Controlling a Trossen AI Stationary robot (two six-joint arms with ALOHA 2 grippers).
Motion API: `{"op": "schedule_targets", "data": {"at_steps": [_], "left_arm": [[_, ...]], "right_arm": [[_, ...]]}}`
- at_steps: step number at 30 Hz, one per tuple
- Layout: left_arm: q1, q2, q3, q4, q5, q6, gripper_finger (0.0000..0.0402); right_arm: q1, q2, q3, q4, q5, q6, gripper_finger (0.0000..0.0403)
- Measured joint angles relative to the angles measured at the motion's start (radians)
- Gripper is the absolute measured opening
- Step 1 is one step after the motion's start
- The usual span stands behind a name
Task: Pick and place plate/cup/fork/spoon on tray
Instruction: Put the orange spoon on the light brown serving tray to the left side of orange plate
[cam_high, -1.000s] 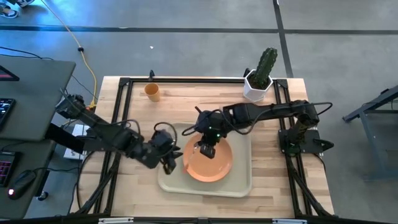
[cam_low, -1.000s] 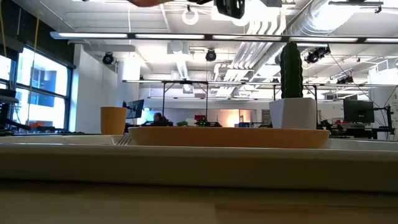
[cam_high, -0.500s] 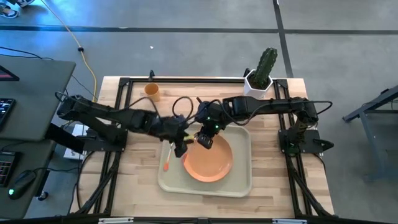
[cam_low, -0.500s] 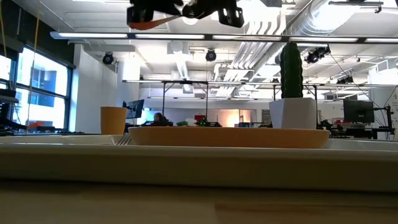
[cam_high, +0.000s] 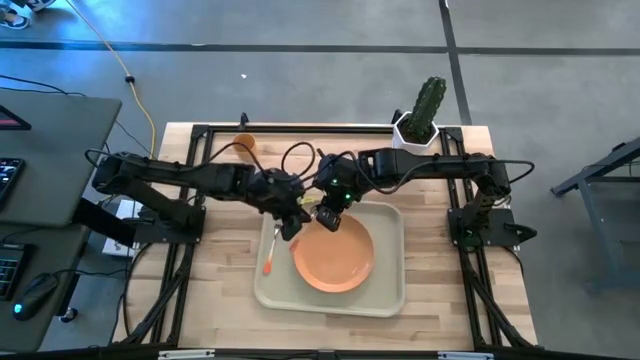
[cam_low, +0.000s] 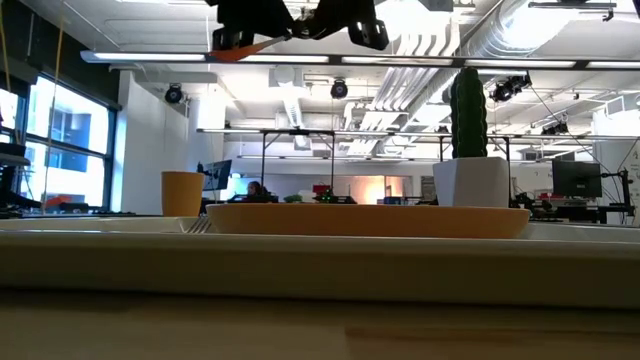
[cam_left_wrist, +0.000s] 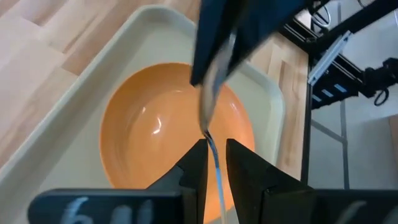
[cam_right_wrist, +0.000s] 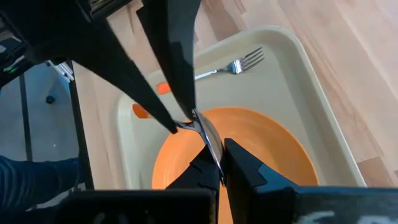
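The spoon (cam_right_wrist: 208, 140) is held in the air over the tray's far left part, between both grippers. My right gripper (cam_high: 325, 215) is shut on its silver end. My left gripper (cam_high: 296, 218) comes from the left and is shut on its stem. The orange-red handle (cam_low: 238, 48) sticks out beside my left gripper. The orange plate (cam_high: 335, 258) lies flat on the beige tray (cam_high: 390, 290). The fork (cam_high: 270, 250) lies on the tray left of the plate. The orange cup (cam_high: 245, 147) stands on the table at the far left. My left gripper has the spoon's thin stem (cam_left_wrist: 215, 158) between its two nearly closed fingers. The fingers come from the table's left and lie along the spoon. The spoon is clear of the tray and plate. My left gripper's own fingers hide the exact place of touch. My right gripper pinches the spoon's silver bowl end (cam_right_wrist: 210, 142) between its two fingers. It comes from the table's right, slanting down. The spoon is lifted clear above the plate, its handle pointing toward my left gripper.
A white pot with a cactus (cam_high: 418, 125) stands at the table's far right. Bare wood lies left of the tray (cam_high: 215, 270) and along the far edge. A black frame rail (cam_high: 300, 128) runs around the table top.
My left gripper has moved away from the tray's left side, leaving the fork lying there. It has gone toward the far edge and right to the spoon in my right gripper. My right gripper has carried the spoon a little toward the far edge.
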Motion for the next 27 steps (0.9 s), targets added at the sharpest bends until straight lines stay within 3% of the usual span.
{"op": "schedule_targets", "data": {"at_steps": [11,16,21,27], "left_arm": [[-0.018,-0.034,-0.016,0.016,-0.031,0.001,0.0074],[-0.034,-0.15,-0.178,0.154,-0.052,-0.079,0.0087],[-0.035,-0.216,-0.308,0.418,-0.033,-0.155,0.0098],[-0.047,-0.19,-0.328,0.414,-0.035,-0.135,0.0102]], "right_arm": [[-0.003,-0.006,0.0,0.009,0.047,-0.035,0.0],[0.019,-0.007,0.0,0.012,0.052,-0.03,0.0],[0.024,-0.007,0.0,0.019,0.049,-0.009,0.0],[0.014,-0.007,0.0,0.028,0.046,0.012,0.0]]}}
